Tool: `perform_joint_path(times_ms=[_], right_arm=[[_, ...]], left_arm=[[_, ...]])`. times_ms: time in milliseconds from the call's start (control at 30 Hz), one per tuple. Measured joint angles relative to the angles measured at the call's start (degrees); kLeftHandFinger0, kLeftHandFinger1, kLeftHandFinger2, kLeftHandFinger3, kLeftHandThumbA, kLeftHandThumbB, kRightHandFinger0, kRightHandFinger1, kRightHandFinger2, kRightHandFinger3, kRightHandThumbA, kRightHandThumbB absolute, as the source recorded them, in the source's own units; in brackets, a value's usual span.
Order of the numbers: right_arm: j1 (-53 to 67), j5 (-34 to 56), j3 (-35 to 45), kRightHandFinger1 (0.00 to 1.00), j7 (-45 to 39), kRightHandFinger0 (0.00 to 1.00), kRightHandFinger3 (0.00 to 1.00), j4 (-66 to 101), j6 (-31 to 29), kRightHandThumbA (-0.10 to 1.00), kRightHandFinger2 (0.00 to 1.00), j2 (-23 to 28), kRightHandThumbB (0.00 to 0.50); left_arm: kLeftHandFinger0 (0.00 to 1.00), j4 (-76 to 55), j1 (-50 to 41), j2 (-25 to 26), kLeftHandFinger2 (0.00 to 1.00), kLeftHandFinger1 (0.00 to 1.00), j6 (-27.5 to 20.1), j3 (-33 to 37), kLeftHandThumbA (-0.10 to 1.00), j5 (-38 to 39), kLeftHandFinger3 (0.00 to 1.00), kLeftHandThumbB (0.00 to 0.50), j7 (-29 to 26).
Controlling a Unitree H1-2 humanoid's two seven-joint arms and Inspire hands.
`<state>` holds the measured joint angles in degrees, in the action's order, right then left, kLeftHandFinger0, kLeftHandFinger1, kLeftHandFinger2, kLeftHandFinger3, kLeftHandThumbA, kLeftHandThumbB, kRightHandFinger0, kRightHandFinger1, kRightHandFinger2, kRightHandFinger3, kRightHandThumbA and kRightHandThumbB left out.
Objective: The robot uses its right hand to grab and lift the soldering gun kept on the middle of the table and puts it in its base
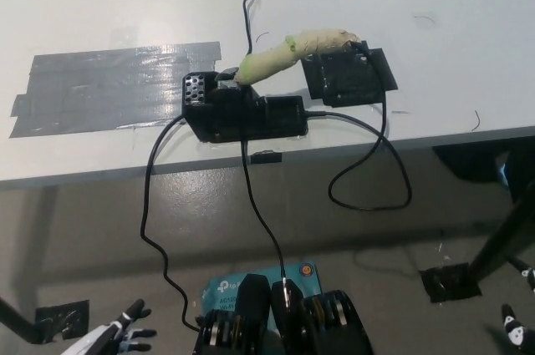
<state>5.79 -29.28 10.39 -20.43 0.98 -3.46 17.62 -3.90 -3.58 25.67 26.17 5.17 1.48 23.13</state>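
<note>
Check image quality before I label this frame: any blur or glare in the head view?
Head view: sharp on the soldering gun and its base; soft sheen on the grey tape; left robot hand slightly soft at the bottom edge.

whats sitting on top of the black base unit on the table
The soldering gun, its handle wrapped in pale green tape, leans with its lower end in the black base, upper end over a black pad. Its tip is hidden inside the base.

The soldering gun (288, 52) sits in its base (242, 111) near the front edge of the table (418, 4) (tape (109, 83) lies left, a pad (349, 75) right).
</note>
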Motion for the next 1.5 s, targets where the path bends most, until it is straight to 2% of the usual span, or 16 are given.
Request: perform_joint_path(times_ms=[33,167,433,467,500,533,600,700,733,833,933,1133,1233,1367,1400,1500], right_arm=[[-0.04,1.27,0.62,1.00,0.22,1.00,1.00,-0.54,-0.06,0.19,1.00,-0.40,0.308],[-0.52,5.51,2.05,1.00,0.58,1.00,1.00,-1.68,-0.22,0.28,1.00,-1.11,0.297],[-1.36,13.17,2.62,1.00,0.05,1.00,1.00,-1.28,1.41,0.32,1.00,-0.25,0.285],[-1.36,13.87,2.50,1.00,0.00,1.00,1.00,-1.29,1.72,0.33,1.00,-0.03,0.282],[-1.35,14.41,2.35,1.00,-0.05,1.00,1.00,-1.30,1.94,0.32,1.00,0.23,0.274],[-1.36,14.86,2.22,1.00,-0.11,1.00,1.00,-1.30,2.14,0.31,1.00,0.52,0.273],[-1.43,15.62,1.97,1.00,-0.20,1.00,1.00,-1.30,2.69,0.33,1.00,1.11,0.277],[-1.61,16.56,1.69,1.00,-0.30,1.00,1.00,-1.31,3.31,0.30,1.00,1.72,0.265],[-1.77,17.36,1.51,1.00,-0.35,1.00,1.00,-1.31,3.58,0.32,1.00,2.14,0.275],[-1.86,18.32,1.25,1.00,-0.35,1.00,1.00,-1.44,4.08,0.32,1.00,2.79,0.275],[-1.66,19.01,0.83,1.00,-0.29,1.00,1.00,-1.55,4.18,0.34,1.00,3.33,0.276],[-1.51,19.25,0.00,1.00,0.07,1.00,1.00,-1.65,4.19,0.31,1.00,3.86,0.267],[-1.51,19.37,-0.56,1.00,0.18,1.00,1.00,-1.66,4.20,0.31,1.00,4.31,0.282],[-1.50,19.32,-1.51,1.00,0.37,1.00,1.00,-1.65,4.32,0.31,1.00,4.73,0.280],[-1.50,19.27,-1.81,1.00,0.50,1.00,1.00,-1.65,4.33,0.29,1.00,4.79,0.271],[-1.50,19.25,-2.40,1.00,0.64,1.00,1.00,-1.62,4.50,0.26,1.00,4.93,0.268]], left_arm=[[1.00,0.00,-0.03,-0.12,0.90,0.89,0.00,-0.29,1.00,-0.05,1.00,0.201,-0.23],[1.00,-0.02,-0.23,-0.76,0.90,0.87,0.02,-1.30,1.00,-0.23,1.00,0.243,-1.17],[1.00,-0.24,-0.84,-1.61,0.92,0.89,0.04,-2.97,1.00,-0.79,1.00,0.250,-2.82],[1.00,-0.24,-0.94,-1.67,0.92,0.93,0.04,-3.21,1.00,-0.78,1.00,0.269,-3.06],[1.00,-0.23,-1.02,-1.83,0.91,0.92,0.04,-3.57,1.00,-0.71,1.00,0.284,-3.26],[1.00,-0.22,-1.06,-2.10,0.88,0.87,0.04,-4.02,1.00,-0.67,1.00,0.336,-3.40],[1.00,-0.18,-1.03,-3.01,0.89,0.87,-0.15,-5.22,1.00,-0.64,1.00,0.367,-4.02],[1.00,0.02,-0.86,-3.97,0.92,0.88,-0.40,-6.13,1.00,-0.64,1.00,0.364,-4.37],[1.00,0.26,-0.67,-4.52,0.95,0.88,-0.59,-6.51,1.00,-0.60,1.00,0.342,-4.63],[1.00,0.55,-0.45,-4.72,1.00,0.91,-0.66,-6.64,1.00,-0.61,1.00,0.355,-4.95],[1.00,0.56,-0.45,-4.71,1.00,0.90,-0.62,-6.63,1.00,-0.65,1.00,0.325,-4.99],[1.00,0.57,-0.45,-4.68,0.99,0.91,-0.57,-6.55,1.00,-0.66,1.00,0.317,-4.98],[1.00,0.56,-0.46,-4.64,0.96,0.85,-0.52,-6.48,1.00,-0.67,1.00,0.307,-4.97],[1.00,0.54,-0.54,-4.55,0.96,0.87,-0.49,-6.50,1.00,-0.66,1.00,0.312,-4.97],[1.00,0.54,-0.57,-4.52,0.96,0.88,-0.49,-6.50,1.00,-0.66,1.00,0.283,-4.97],[1.00,0.47,-0.71,-4.49,0.97,0.88,-0.40,-6.55,1.00,-0.66,1.00,0.273,-4.98]])
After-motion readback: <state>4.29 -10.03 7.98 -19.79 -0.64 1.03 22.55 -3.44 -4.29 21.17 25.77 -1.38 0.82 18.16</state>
